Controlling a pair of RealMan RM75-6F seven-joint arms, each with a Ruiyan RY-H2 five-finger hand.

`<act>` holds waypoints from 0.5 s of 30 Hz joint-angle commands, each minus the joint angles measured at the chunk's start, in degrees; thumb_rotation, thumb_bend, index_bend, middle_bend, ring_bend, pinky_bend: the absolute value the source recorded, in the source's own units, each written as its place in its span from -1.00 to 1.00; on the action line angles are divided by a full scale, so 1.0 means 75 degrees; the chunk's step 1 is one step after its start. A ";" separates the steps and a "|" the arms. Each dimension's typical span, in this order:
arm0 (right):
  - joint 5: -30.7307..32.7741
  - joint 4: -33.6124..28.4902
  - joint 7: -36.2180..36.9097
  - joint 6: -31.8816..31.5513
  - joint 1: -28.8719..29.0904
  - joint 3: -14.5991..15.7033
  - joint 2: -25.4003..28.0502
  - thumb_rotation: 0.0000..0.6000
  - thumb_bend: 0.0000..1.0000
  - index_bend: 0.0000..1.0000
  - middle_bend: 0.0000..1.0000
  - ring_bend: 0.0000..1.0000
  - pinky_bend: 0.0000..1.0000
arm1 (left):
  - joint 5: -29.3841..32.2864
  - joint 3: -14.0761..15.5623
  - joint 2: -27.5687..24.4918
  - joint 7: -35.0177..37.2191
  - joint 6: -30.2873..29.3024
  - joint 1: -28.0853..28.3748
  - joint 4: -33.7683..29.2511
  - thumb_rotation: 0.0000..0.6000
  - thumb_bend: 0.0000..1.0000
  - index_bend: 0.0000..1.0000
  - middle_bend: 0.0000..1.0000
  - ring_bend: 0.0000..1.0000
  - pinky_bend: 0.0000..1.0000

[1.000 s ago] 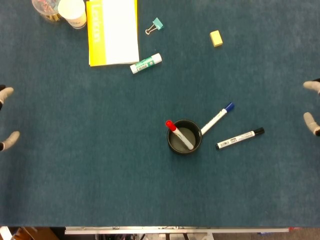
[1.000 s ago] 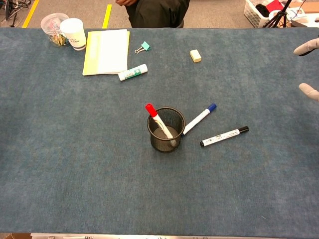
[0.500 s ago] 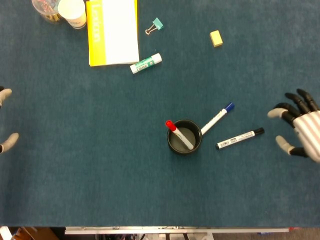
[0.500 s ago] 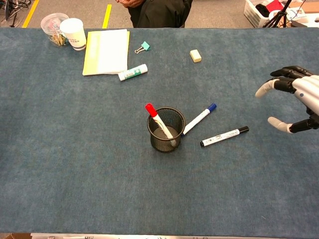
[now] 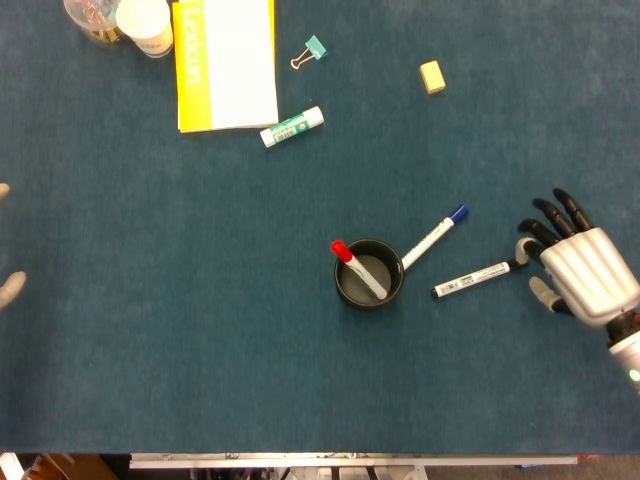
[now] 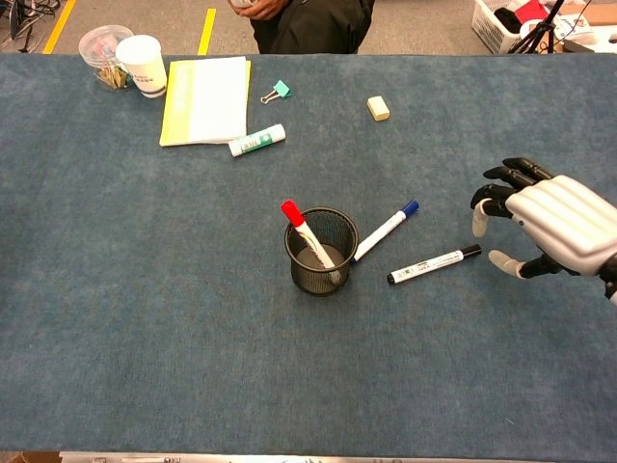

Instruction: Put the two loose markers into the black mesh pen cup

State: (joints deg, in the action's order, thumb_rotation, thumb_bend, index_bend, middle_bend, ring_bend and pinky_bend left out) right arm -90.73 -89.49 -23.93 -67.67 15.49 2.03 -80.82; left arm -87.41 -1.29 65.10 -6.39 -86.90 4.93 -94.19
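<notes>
Since the earlier frames the right hand (image 5: 585, 272) has travelled inward from the table's right edge, while the left hand (image 5: 8, 285) has drawn back until only fingertips show at the left border, too little to tell how they lie. Far to the right hand's left stands the black mesh pen cup (image 6: 321, 251), a red-capped marker (image 6: 308, 234) leaning inside it. Nearer the hand, the blue-capped marker (image 6: 386, 230) lies flat, its tail touching the cup's rim. The black-capped marker (image 6: 434, 263) lies flat just beside the right hand, its cap end close to the fingertips; contact cannot be judged. Fingers are spread and slightly curled, grasping nothing. Both loose markers remain outside the cup.
</notes>
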 commanded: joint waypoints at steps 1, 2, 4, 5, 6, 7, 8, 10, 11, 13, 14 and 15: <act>0.0126 0.0309 -0.0152 0.0069 0.0031 -0.0024 -0.0252 1.00 -0.50 -0.04 -0.36 -0.78 -1.00 | 0.0006 -0.0002 0.0007 0.0014 0.0008 -0.0002 0.0013 1.00 -0.70 -0.64 -0.64 -0.65 -0.70; 0.0161 0.0369 -0.0165 0.0106 0.0046 -0.0027 -0.0298 1.00 -0.50 -0.04 -0.36 -0.78 -1.00 | 0.0005 -0.0004 0.0010 0.0020 0.0013 -0.0001 0.0021 1.00 -0.70 -0.64 -0.64 -0.65 -0.70; 0.0222 0.0523 -0.0272 0.0187 0.0090 -0.0040 -0.0403 1.00 -0.50 -0.04 -0.36 -0.78 -1.00 | 0.0005 -0.0004 0.0013 0.0030 0.0029 0.0003 0.0035 1.00 -0.70 -0.63 -0.64 -0.65 -0.70; 0.0248 0.0584 -0.0335 0.0219 0.0110 -0.0047 -0.0451 1.00 -0.50 -0.04 -0.36 -0.78 -1.00 | 0.0010 -0.0004 0.0012 0.0031 0.0038 0.0004 0.0039 1.00 -0.70 -0.63 -0.64 -0.65 -0.70; 0.0279 0.0636 -0.0389 0.0253 0.0129 -0.0055 -0.0501 1.00 -0.50 -0.04 -0.36 -0.78 -1.00 | 0.0017 -0.0005 0.0011 0.0032 0.0046 0.0004 0.0046 1.00 -0.70 -0.64 -0.64 -0.65 -0.70; 0.0328 0.0693 -0.0464 0.0302 0.0152 -0.0064 -0.0566 1.00 -0.50 -0.04 -0.36 -0.78 -1.00 | 0.0027 -0.0007 0.0008 0.0037 0.0050 0.0001 0.0057 1.00 -0.70 -0.64 -0.64 -0.65 -0.70; 0.0373 0.0732 -0.0540 0.0348 0.0171 -0.0072 -0.0612 1.00 -0.50 -0.04 -0.36 -0.78 -1.00 | 0.0035 -0.0011 0.0006 0.0046 0.0048 -0.0003 0.0063 1.00 -0.70 -0.64 -0.64 -0.65 -0.70; 0.0487 0.0806 -0.0709 0.0460 0.0221 -0.0095 -0.0719 1.00 -0.50 -0.04 -0.36 -0.78 -1.00 | 0.0047 -0.0017 0.0004 0.0071 0.0039 -0.0015 0.0081 1.00 -0.70 -0.64 -0.64 -0.65 -0.70; 0.0532 0.0833 -0.0748 0.0503 0.0244 -0.0108 -0.0764 1.00 -0.50 -0.04 -0.36 -0.78 -1.00 | 0.0051 -0.0017 0.0005 0.0080 0.0037 -0.0020 0.0094 1.00 -0.70 -0.64 -0.64 -0.65 -0.70; 0.0613 0.0882 -0.0813 0.0585 0.0299 -0.0138 -0.0856 1.00 -0.50 -0.04 -0.36 -0.78 -1.00 | 0.0062 -0.0015 0.0002 0.0102 0.0035 -0.0032 0.0117 1.00 -0.70 -0.64 -0.64 -0.65 -0.70; 0.0639 0.0895 -0.0832 0.0615 0.0323 -0.0149 -0.0890 1.00 -0.50 -0.04 -0.36 -0.78 -1.00 | 0.0069 -0.0018 0.0001 0.0112 0.0032 -0.0038 0.0127 1.00 -0.70 -0.64 -0.64 -0.65 -0.70; 0.0660 0.0904 -0.0852 0.0644 0.0349 -0.0157 -0.0918 1.00 -0.50 -0.04 -0.36 -0.78 -1.00 | 0.0076 -0.0021 0.0000 0.0121 0.0030 -0.0042 0.0136 1.00 -0.70 -0.63 -0.64 -0.65 -0.70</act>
State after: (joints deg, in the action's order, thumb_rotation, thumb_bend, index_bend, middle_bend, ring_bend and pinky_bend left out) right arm -85.87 -82.82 -30.21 -62.96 17.99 0.95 -87.58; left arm -86.85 -1.43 65.11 -5.49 -86.67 4.62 -93.18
